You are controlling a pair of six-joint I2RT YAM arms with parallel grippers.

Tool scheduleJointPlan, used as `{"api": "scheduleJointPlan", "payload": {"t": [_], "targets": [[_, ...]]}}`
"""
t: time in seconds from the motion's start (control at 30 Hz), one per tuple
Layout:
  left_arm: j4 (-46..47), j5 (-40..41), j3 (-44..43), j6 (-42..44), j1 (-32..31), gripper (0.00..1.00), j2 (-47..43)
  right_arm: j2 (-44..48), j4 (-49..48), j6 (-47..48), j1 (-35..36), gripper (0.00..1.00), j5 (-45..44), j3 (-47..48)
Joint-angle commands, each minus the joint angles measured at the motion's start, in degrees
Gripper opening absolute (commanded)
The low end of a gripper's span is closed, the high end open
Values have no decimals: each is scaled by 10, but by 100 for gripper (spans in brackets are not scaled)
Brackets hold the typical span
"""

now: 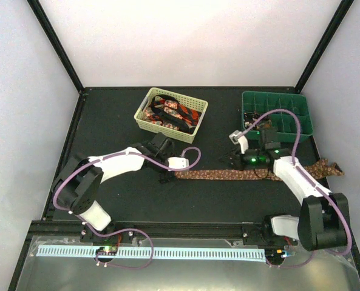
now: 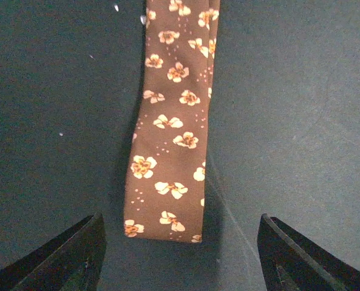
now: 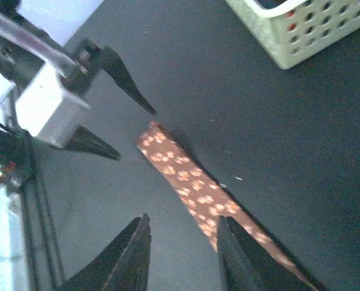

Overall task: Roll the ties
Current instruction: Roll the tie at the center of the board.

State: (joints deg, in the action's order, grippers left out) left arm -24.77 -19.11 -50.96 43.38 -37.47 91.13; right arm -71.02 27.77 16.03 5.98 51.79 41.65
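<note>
Left wrist view: brown tie (image 2: 167, 151) lies flat on the desk (image 1: 119, 127), on the arms' side of the yellow basket (image 1: 161, 129). Looks light, floppy and slippery, so I'd pinch its narrow end. Left gripper (image 2: 180, 217) is spread astride that end; right gripper (image 3: 186, 218) is partly closed and empty.

The dark table (image 1: 186, 203) carries a flat brown tie (image 1: 216, 174), a yellow basket (image 1: 161, 126) and a green tray (image 1: 306, 115).

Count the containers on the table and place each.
2. The pale yellow lattice plastic basket sits at the far centre-left; the green divided plastic tray at the far right. No others seem hidden.
</note>
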Motion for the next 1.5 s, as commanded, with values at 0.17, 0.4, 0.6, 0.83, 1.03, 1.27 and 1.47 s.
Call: {"api": "scheduleJointPlan", "payload": {"t": [0.17,0.4,0.6,0.83,1.03,1.27,1.47], "targets": [[-8,5,-13,14,3,64,37,-130,-229,-249,130,16,-41,0],[-5,12,-17,6,2,59,46,-208,-229,-252,181,7,-73,28],[4,39,-22,-12,2,69,55,-250,-219,-240,195,5,-88,36],[-3,44,-35,-17,-1,73,71,-289,-209,-230,198,4,-105,40],[-3,36,-36,-22,-5,54,63,-307,-198,-223,198,3,-114,41],[-19,3,-61,-40,-15,39,36,-316,-189,-213,198,3,-120,40],[-13,-50,-92,-68,-24,38,36,-315,-184,-209,198,3,-120,39]]}}
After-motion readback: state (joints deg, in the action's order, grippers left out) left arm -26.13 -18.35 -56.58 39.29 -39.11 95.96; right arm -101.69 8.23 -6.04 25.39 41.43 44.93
